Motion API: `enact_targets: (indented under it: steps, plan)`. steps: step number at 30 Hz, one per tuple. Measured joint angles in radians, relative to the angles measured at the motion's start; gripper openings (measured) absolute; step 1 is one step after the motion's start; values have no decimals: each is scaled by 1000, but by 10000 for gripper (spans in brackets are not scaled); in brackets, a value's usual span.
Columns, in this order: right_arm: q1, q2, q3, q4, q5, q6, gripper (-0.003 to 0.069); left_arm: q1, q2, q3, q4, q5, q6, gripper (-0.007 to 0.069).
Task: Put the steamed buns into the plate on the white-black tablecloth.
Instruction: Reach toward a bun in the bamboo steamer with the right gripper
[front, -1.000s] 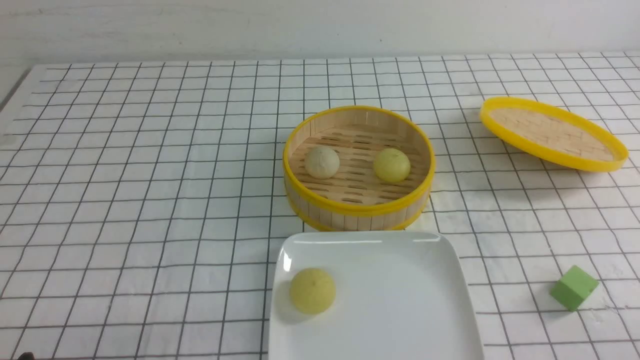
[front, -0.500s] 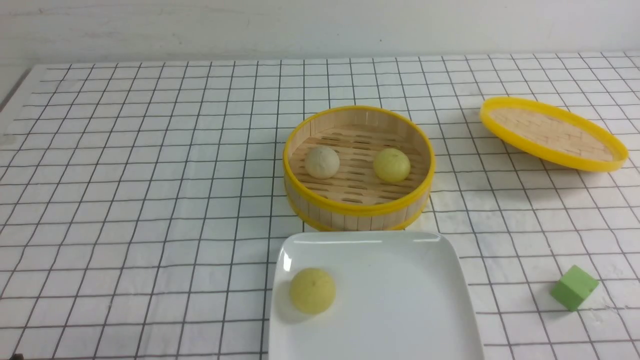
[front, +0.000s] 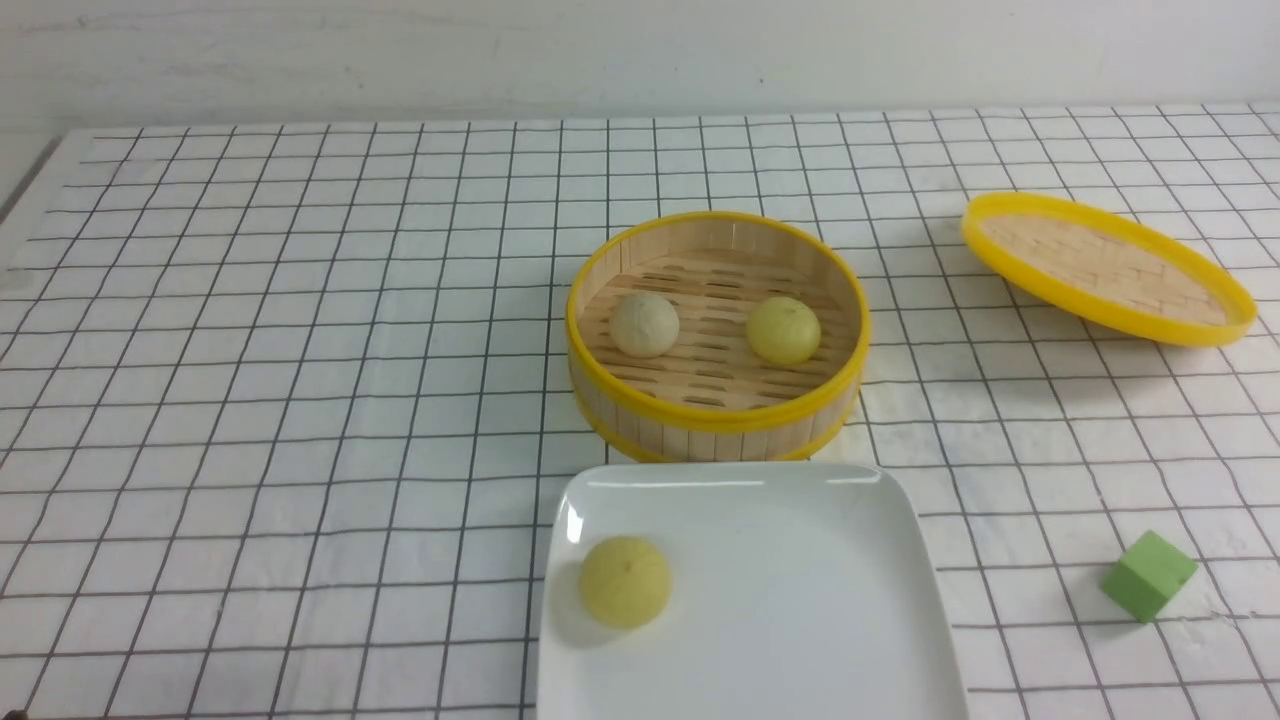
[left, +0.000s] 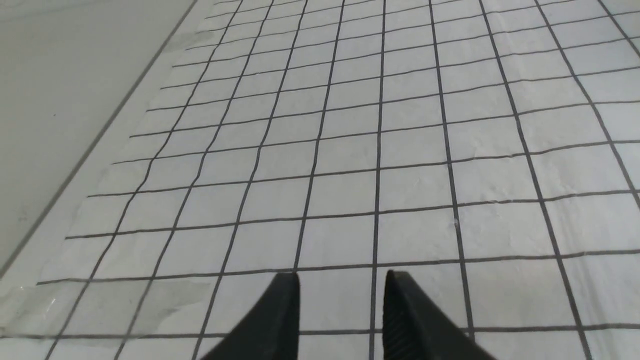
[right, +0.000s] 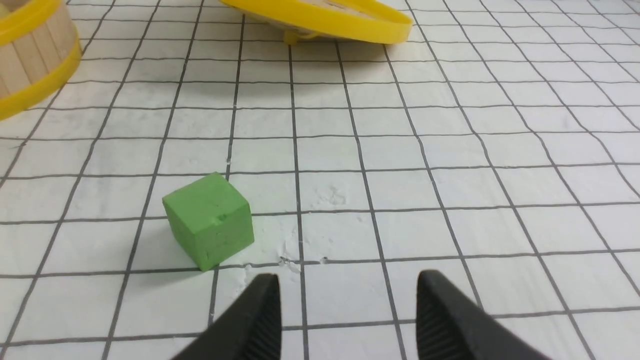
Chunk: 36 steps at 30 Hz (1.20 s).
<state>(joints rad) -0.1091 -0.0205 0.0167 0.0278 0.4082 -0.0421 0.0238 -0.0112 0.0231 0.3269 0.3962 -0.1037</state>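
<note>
Since the lid (front: 1105, 267) is being kept aside, basket (front: 715, 415): being left open, two buns (front: 645, 324) inside.
Plate (front: 800, 620): one bun (front: 625, 581) being kept near its left edge.
Left gripper (left: 342, 300): being held part open, empty.
Right gripper (right: 347, 305): being held part open, empty, near the cube (right: 209, 220).

The left gripper (left: 342, 280) shows only as two black fingers (left: 280, 320) that taper to blunt tips. They stand parted, with a narrow, empty gap between them, and the inner face of one is ribbed. The right gripper (right: 348, 279) shows the same way: two black fingers (right: 450, 320), their tips clearly wider apart than the left pair, holding nothing, ribbed inner faces turned toward each other across the gap. Both pairs point forward and slightly downward. The wrists and arms lie behind the fingers, hidden in every view.
</note>
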Motion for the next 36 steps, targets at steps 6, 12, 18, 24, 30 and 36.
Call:
enact_targets:
  steps: [6, 12, 18, 24, 30, 36]
  plan:
    - [-1, 0, 9, 350, -29, 281, 378, 1, 0, 4, -401, -52, -358, 263]
    - [-1, 0, 9, 677, -42, 503, 378, 1, 0, 4, -776, -68, -708, 263]
    - [-1, 0, 9, 722, -69, 520, 365, 1, 0, 5, -813, -124, -748, 252]
    - [-1, 3, -147, 717, -161, 341, 239, -4, 0, -146, -813, -84, -561, 97]
    - [-1, 101, -438, 645, -108, -91, 158, -6, 133, -395, -811, 56, -327, 2]
    - [-1, 305, -601, 627, 154, -364, 156, -6, 416, -567, -795, 294, -182, 2]
